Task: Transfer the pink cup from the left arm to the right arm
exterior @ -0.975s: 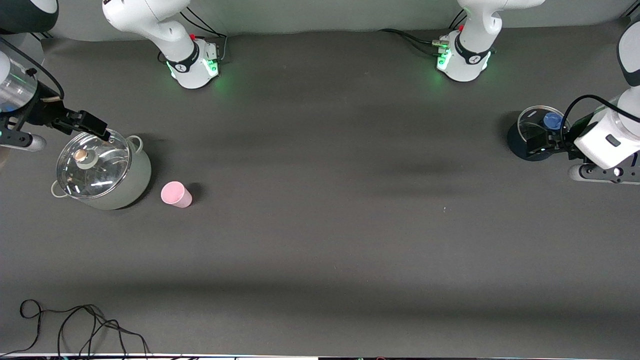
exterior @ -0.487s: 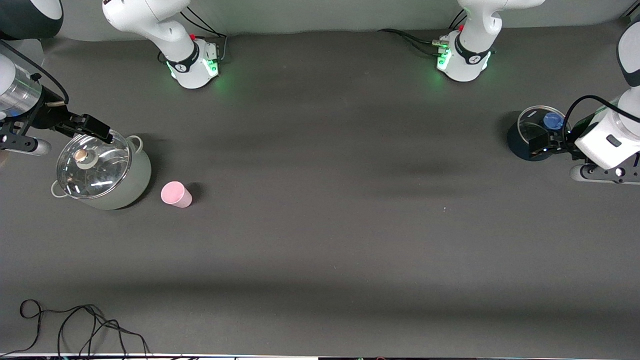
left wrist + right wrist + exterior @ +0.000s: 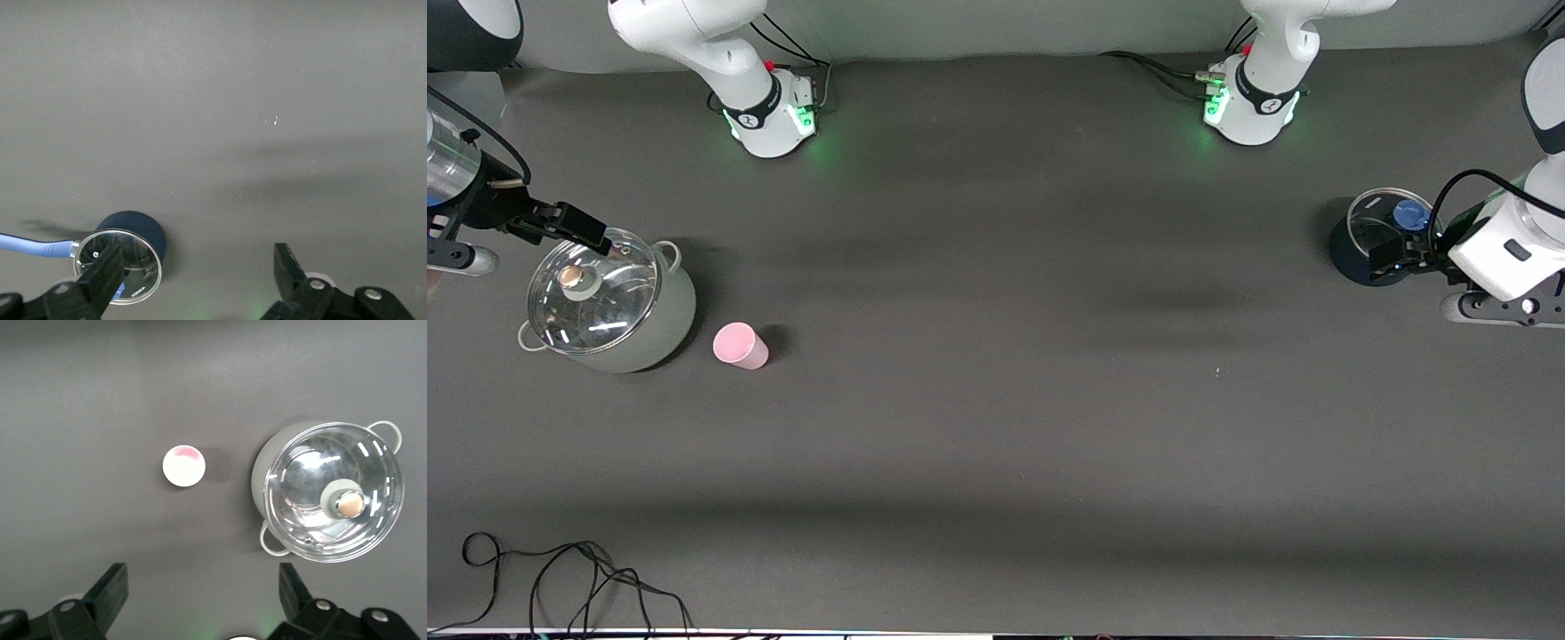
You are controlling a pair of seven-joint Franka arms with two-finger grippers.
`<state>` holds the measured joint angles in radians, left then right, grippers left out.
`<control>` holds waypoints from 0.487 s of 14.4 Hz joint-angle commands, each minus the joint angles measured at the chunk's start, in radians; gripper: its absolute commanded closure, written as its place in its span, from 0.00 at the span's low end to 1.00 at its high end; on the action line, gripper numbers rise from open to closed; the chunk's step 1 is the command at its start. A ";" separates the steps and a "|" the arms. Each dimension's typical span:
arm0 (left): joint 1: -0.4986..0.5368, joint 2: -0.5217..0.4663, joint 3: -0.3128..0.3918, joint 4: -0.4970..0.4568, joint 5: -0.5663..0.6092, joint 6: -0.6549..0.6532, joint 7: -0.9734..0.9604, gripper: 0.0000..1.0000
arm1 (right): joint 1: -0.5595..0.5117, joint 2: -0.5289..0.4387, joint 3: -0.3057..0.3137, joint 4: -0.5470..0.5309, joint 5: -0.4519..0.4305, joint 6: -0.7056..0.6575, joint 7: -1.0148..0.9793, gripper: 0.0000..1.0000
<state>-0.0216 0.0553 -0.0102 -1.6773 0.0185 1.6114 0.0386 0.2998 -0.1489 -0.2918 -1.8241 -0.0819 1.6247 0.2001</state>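
Dark table (image 3: 996, 427) spans the whole front view, both arm bases along its top edge. Grey-green pot (image 3: 649, 333) with glass lid (image 3: 591, 292) sits at the right arm's end of the table. Dark lidded pan (image 3: 1352, 258) with a blue handle (image 3: 33, 245) sits at the left arm's end. Pink cup (image 3: 740, 345) stands on the table just beside the pot, toward the table's middle, apart from it, mouth up in the right wrist view (image 3: 184, 465). No gripper holds it.

Right gripper (image 3: 574, 227) hangs over the pot's rim, fingers (image 3: 110, 590) spread wide with nothing between them. Left gripper (image 3: 1392, 255) hangs over the dark pan, fingers (image 3: 107, 273) also spread wide, holding nothing.

The cup lies at the right arm's end, well apart from the left gripper. That fits either a cup set down there by the right arm, or a cup waiting for a pick-up; the pictures do not settle which.

Any grasp on the cup should probably come from above with the jaws straddling its wall, since it looks light and tippable. Pot and its handle (image 3: 669, 255) crowd one side, so an approach from the open table side looks safer. Loose black cable (image 3: 569, 578) lies near the front camera, well clear.
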 commanded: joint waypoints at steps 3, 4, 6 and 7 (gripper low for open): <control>-0.011 0.001 0.012 0.019 0.000 0.007 0.003 0.00 | -0.272 0.029 0.256 0.041 -0.006 -0.013 -0.076 0.01; -0.014 0.003 0.012 0.027 0.000 0.007 0.004 0.00 | -0.347 0.043 0.329 0.064 -0.004 -0.016 -0.108 0.00; -0.015 0.004 0.012 0.028 0.000 0.008 0.004 0.00 | -0.387 0.103 0.365 0.150 -0.002 -0.019 -0.143 0.00; -0.014 0.011 0.012 0.028 0.000 0.008 0.004 0.00 | -0.381 0.132 0.352 0.199 0.001 -0.020 -0.142 0.00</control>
<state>-0.0231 0.0554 -0.0076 -1.6657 0.0174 1.6207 0.0389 -0.0624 -0.1066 0.0528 -1.7573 -0.0818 1.6260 0.0976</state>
